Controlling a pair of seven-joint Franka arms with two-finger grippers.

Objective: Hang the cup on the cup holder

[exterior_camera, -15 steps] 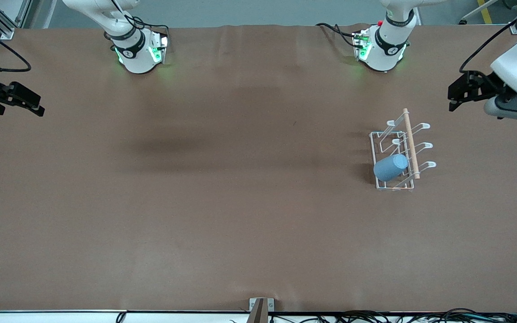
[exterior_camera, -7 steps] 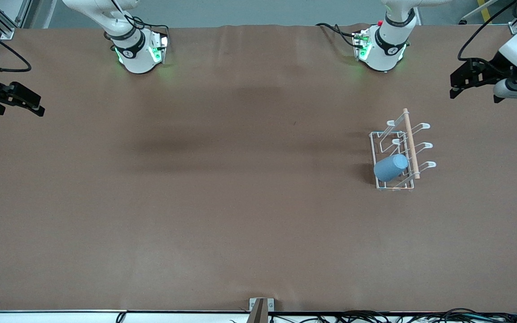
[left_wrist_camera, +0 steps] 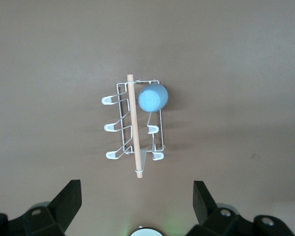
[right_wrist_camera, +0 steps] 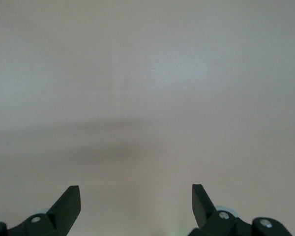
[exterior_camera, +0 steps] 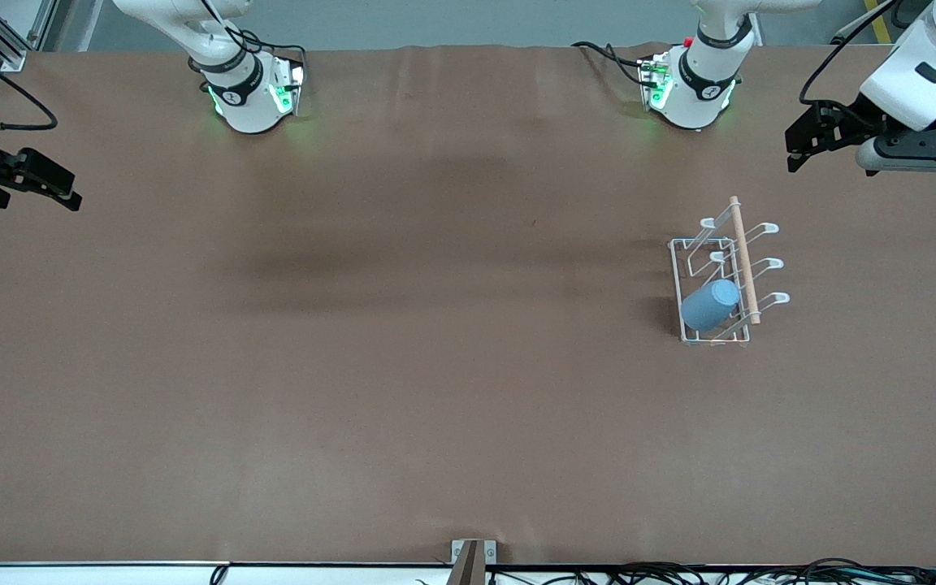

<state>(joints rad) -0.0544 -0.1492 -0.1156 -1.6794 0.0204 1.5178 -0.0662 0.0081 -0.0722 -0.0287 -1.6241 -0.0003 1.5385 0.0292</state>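
Observation:
The white wire cup holder (exterior_camera: 720, 280) with a wooden rod on top stands toward the left arm's end of the table. The light-blue cup (exterior_camera: 708, 305) hangs upside down on the prong at the rack's end nearest the front camera. Both also show in the left wrist view, the rack (left_wrist_camera: 135, 125) and the cup (left_wrist_camera: 153, 97). My left gripper (exterior_camera: 801, 146) is open and empty, up in the air, over the table between the rack and the left arm's base. My right gripper (exterior_camera: 49, 187) is open and empty over the table's edge at the right arm's end, waiting.
The brown table cover (exterior_camera: 403, 341) lies flat. The two arm bases (exterior_camera: 253, 89) (exterior_camera: 691, 85) stand along the edge farthest from the front camera. Cables (exterior_camera: 720, 573) lie along the edge nearest it.
My left gripper has come down a little and drawn away from the rack, toward the left arm's base. The cup stays on its prong. The right arm has not moved.

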